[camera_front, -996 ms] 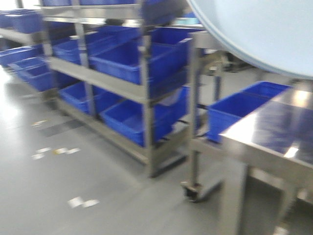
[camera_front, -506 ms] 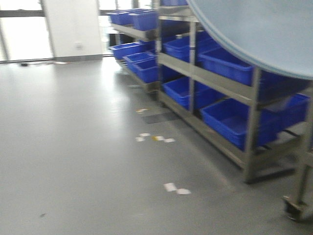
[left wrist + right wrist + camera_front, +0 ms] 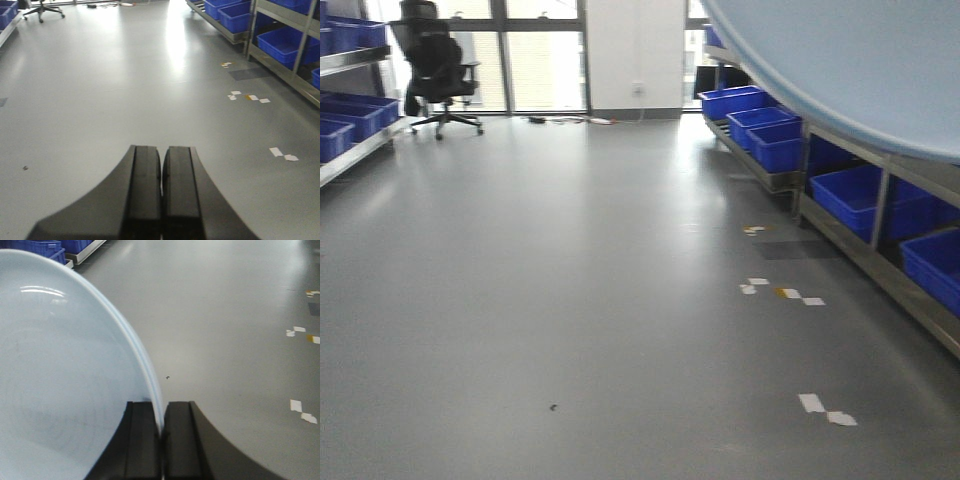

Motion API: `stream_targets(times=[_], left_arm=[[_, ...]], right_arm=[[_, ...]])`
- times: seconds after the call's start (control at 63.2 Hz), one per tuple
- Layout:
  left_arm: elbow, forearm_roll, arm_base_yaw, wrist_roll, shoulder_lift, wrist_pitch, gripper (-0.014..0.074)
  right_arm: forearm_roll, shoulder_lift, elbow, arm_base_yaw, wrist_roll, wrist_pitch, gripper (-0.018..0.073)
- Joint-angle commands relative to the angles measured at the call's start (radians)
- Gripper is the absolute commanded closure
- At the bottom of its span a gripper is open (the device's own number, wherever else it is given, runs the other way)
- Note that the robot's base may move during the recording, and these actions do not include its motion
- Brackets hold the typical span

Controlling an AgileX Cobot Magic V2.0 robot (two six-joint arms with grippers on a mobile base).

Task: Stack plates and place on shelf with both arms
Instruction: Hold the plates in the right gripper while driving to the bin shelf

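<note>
Robot is swinging left, so the shelf point(image 3: 880, 205) is sliding to the front view's right edge, while the right claw point(image 3: 161, 432) is pinching the plate point(image 3: 60, 380) by its rim up high and the left claw point(image 3: 161, 200) is riding shut & empty, so prob. mid-carry w/ placement pending.

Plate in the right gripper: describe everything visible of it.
The plate is large, round, shallow, glossy pale bluish-white, with a low upturned rim. It is held in the air over the floor, its rim pinched in the shut black right gripper. The front view shows it filling the top right corner. Nothing else visibly touches it.
</note>
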Motion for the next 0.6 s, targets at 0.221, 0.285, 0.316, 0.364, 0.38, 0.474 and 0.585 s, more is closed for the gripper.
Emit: stream_targets(times=[0.221,0.285,0.316,0.364,0.38,0.474,0.585], left_arm=[[-0.029,-0.005,-0.008,-0.005,0.008,-0.088,0.0512],[-0.029,-0.005,-0.008,-0.005,0.008,-0.088,0.0512],[-0.029,-0.005,-0.008,-0.005,0.008,-0.088,0.0512],[-0.029,-0.005,-0.008,-0.005,0.008,-0.088,0.0512],[-0.029,-0.005,-0.008,-0.005,0.008,-0.088,0.0512],[-0.029,-0.005,-0.008,-0.005,0.008,-0.088,0.0512],[-0.029,-0.005,-0.008,-0.005,0.008,-0.088,0.0512]], right_arm=[[0.014,-0.002,-0.031,-0.002,-0.003,-0.106,0.0503],[0.014,-0.002,-0.031,-0.002,-0.003,-0.106,0.0503],[0.014,-0.002,-0.031,-0.002,-0.003,-0.106,0.0503],[0.014,-0.002,-0.031,-0.002,-0.003,-0.106,0.0503],[0.014,-0.002,-0.031,-0.002,-0.003,-0.106,0.0503],[0.014,-0.002,-0.031,-0.002,-0.003,-0.106,0.0503],[0.014,-0.002,-0.031,-0.002,-0.003,-0.106,0.0503]])
